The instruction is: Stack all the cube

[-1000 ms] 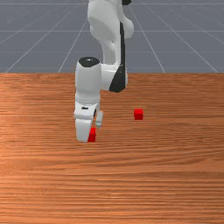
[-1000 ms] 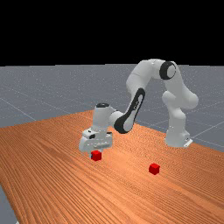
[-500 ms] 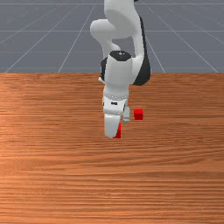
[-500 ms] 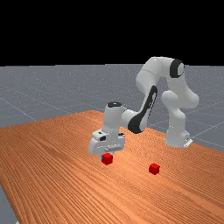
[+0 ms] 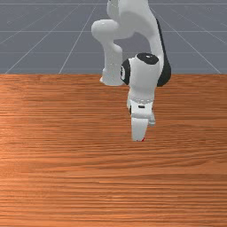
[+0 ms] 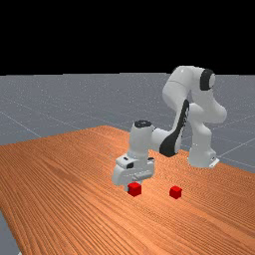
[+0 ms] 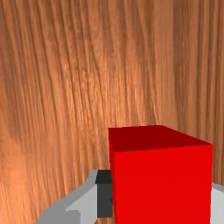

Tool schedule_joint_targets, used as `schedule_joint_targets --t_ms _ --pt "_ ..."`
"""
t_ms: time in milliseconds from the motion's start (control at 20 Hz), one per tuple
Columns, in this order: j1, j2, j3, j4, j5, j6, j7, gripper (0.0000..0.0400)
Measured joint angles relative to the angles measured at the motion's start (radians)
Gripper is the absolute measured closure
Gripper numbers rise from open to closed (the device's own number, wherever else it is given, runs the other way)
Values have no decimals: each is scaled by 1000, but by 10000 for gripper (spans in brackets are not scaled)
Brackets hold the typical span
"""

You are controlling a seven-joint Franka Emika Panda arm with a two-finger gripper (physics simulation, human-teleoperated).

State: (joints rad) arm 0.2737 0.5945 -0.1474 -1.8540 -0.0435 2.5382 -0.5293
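In the far view my gripper [image 6: 131, 187] has one red cube [image 6: 135, 190] at its fingertips. Seen from the wrist, the gripper [image 7: 162, 194] is shut on this cube [image 7: 161, 186], one finger against each of two opposite sides. A thin red sliver of a cube [image 5: 142, 139] peeks out below the white hand in the front view. The second red cube [image 6: 176, 192] rests on the table to the far view's right of the held one, with a gap between them there. How high the held cube hangs is hard to tell.
Orange-brown wood of the table [image 6: 74, 199] surrounds both cubes. The arm's forearm and elbow stand above and behind the hand, toward the base at the far view's right.
My hand has carried the held cube toward the front view's right, and toward the other cube in the far view. The hand now hides the resting cube in the front view.
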Motion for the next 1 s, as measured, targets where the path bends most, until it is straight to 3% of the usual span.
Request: schedule_joint_targets --t_ms 300,400,800,1000 --pt "-22 227 23 113 14 106 1 192" --pt "-6 170 10 5 6 189 17 205" --pt "39 38 -10 -264 -8 292 45 206" --pt "109 -70 -52 -503 -30 418 92 206"
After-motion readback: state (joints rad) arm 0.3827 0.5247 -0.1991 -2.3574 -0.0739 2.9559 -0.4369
